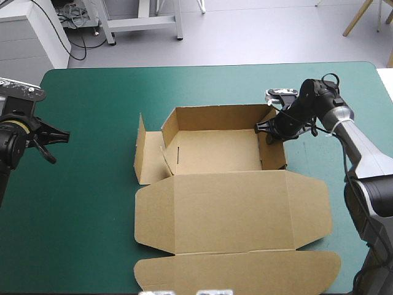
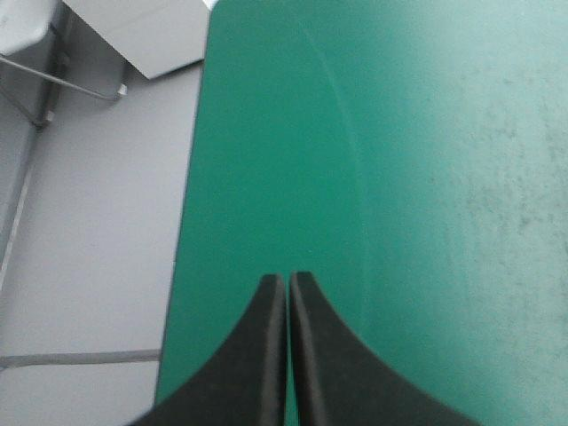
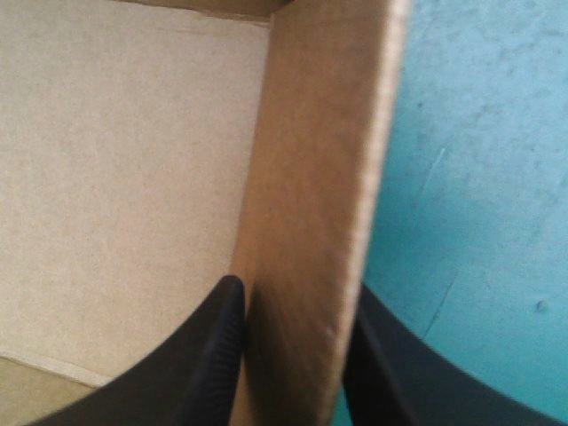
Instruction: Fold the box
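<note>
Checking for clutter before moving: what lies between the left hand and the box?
Nothing, just bare teal-green cover between the left hand and the box; the high view shows it.

The box (image 1: 215,157) sits at the table (image 1: 92,215) centre; right pincer (image 1: 269,131) astride its right wall; left pincer (image 2: 287,280) at the left edge.
</note>
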